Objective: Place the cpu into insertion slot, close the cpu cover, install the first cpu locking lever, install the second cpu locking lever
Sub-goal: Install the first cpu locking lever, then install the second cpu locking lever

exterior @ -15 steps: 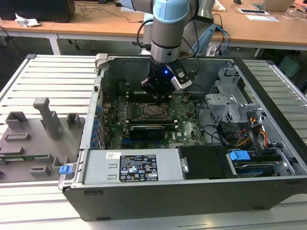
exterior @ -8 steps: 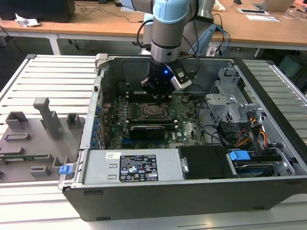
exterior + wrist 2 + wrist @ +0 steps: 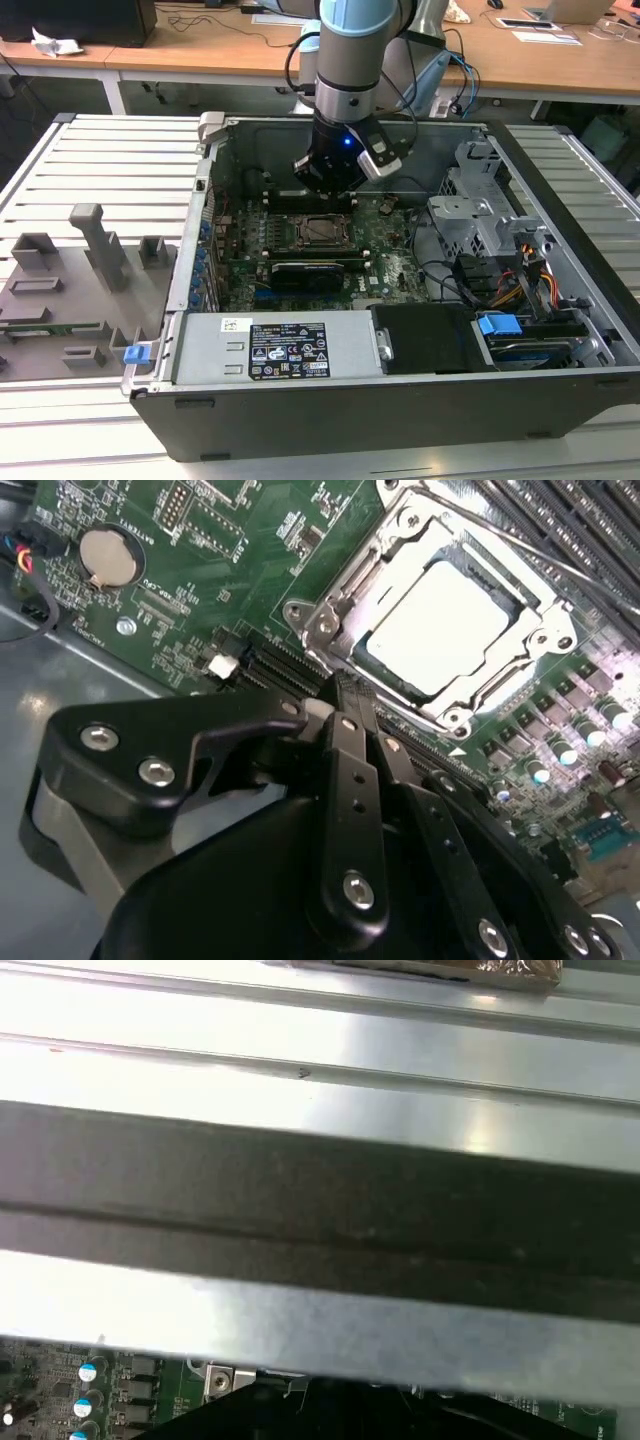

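The cpu (image 3: 440,620), a flat square chip with a bright silver top, lies in the insertion slot (image 3: 322,230) on the green motherboard inside the open computer case. The cpu cover (image 3: 345,592), a silver metal frame, lies down flat around the chip, which shows through its window. A thin metal lever (image 3: 560,568) runs along one side of the frame. My gripper (image 3: 342,692) hangs just above the board at the socket's edge, its black fingers pressed together with nothing visible between them. In the exterior view the gripper (image 3: 325,190) stands just behind the socket.
Case walls (image 3: 215,160) ring the board. A grey power supply (image 3: 270,350) sits at the front, a metal drive cage (image 3: 480,200) and cables (image 3: 500,285) at the exterior view's right. A long black card (image 3: 310,272) lies before the socket. Grey fixtures (image 3: 100,245) stand on the table.
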You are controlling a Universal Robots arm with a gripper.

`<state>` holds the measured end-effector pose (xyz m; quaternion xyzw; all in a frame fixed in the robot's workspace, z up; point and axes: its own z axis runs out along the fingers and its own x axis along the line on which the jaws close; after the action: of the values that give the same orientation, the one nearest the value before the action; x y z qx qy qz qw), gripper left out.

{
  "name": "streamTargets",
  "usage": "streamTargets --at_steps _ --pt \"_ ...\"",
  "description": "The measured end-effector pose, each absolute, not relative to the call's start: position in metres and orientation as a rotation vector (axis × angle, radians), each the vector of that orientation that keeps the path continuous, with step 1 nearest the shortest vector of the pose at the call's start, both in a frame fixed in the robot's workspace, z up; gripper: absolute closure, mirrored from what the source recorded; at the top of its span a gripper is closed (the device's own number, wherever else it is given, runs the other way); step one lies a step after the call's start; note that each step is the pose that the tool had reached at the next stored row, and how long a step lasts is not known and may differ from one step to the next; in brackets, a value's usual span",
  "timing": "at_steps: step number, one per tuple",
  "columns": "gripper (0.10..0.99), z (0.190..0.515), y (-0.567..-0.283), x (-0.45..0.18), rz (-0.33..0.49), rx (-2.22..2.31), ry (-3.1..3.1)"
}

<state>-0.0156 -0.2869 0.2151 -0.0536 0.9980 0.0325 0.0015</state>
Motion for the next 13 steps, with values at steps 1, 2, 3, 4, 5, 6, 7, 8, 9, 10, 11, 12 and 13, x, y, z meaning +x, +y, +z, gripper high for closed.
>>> streamTargets --at_steps 1,2,3,4,5,6,7,8,9,10,11,12,13 --pt "0.98 0.2152 -0.2873 -0.0156 0.102 -0.168 3.133" --pt "0.98 0.2152 -0.2877 -0.0156 0.102 -0.168 3.133" --pt "0.98 0.2152 -0.2887 -0.0156 0.102 -0.168 3.133" --pt "0.98 0.2152 -0.2894 -0.0156 0.102 -0.168 3.133" --pt "0.98 0.2152 -0.2899 -0.0156 0.102 -0.168 3.133" --pt "0.98 0.2152 -0.2905 -0.0156 0.102 -0.168 3.133" --pt "0.98 0.2152 -0.2909 -0.0156 0.102 -0.168 3.133" --pt "0.98 0.2152 -0.2913 -0.0156 0.102 -0.168 3.133" --pt "0.98 0.2152 -0.2916 -0.0156 0.102 -0.168 3.133" --pt "0.98 0.2152 -0.292 -0.0156 0.102 -0.168 3.132" --pt "0.98 0.2152 -0.2923 -0.0156 0.102 -0.168 3.133" --pt "0.98 0.2152 -0.2926 -0.0156 0.102 -0.168 3.133" --pt "0.98 0.2152 -0.2934 -0.0156 0.102 -0.168 3.133"
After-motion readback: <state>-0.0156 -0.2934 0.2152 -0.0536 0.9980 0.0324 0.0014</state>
